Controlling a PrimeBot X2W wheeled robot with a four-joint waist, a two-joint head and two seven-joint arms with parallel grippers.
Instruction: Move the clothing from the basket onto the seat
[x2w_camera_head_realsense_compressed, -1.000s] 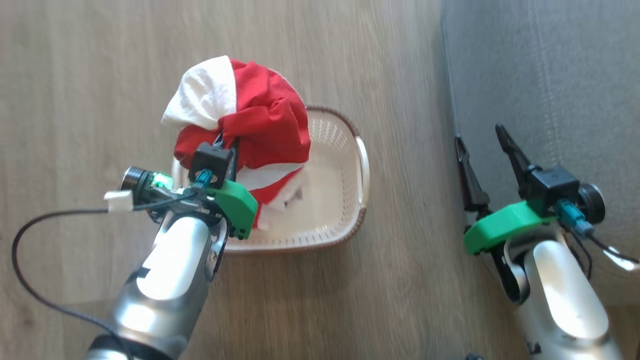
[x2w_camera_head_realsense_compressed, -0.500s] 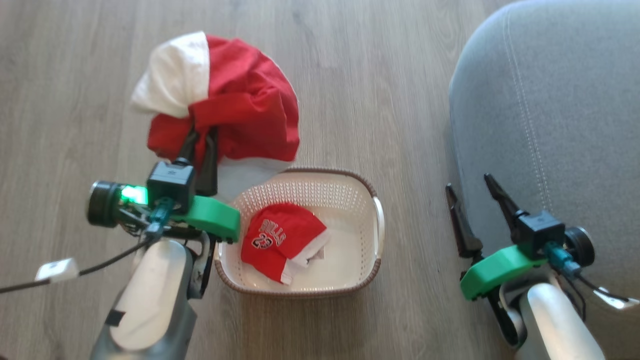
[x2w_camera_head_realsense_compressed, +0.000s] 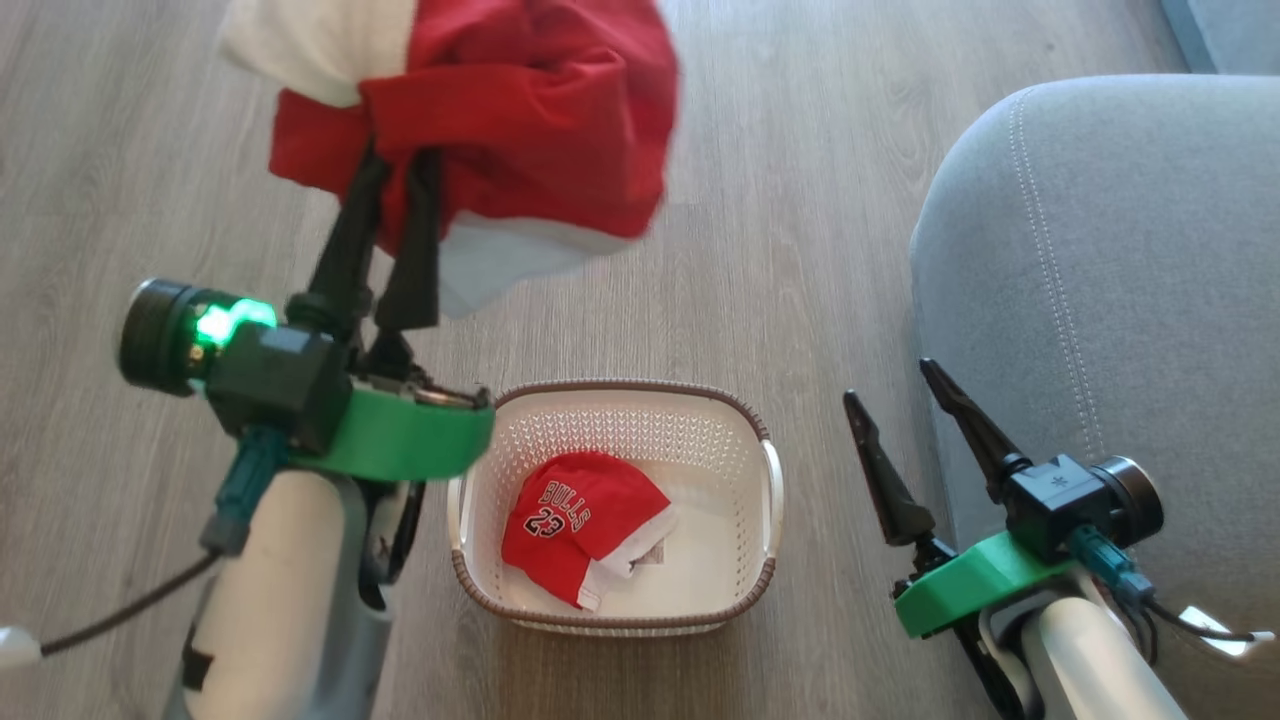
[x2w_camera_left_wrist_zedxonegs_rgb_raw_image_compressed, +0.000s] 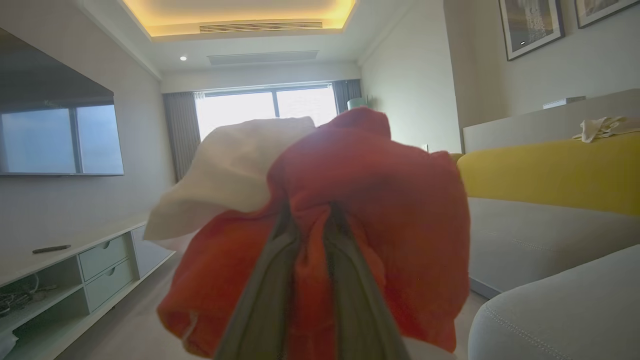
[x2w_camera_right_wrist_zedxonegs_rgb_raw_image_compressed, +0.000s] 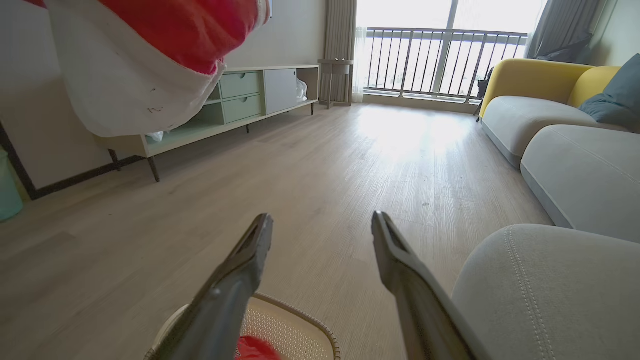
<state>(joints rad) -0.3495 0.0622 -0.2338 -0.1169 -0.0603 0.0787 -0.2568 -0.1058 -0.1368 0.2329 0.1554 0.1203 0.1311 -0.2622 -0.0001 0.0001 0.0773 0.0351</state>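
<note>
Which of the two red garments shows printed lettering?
The garment in the basket, reading BULLS 23; the garment in the left gripper shows plain red and white.

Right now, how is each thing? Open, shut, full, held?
left gripper, shut on the held clothing.
held clothing, bunched, hanging in the air above the floor.
right gripper, open, holding nothing.
basket, upright on the floor, one garment inside.
seat, no clothing on the part shown.

shirt: red and white, bunched, up in the air
jersey: red, crumpled inside basket
seat: grey, right of basket
</note>
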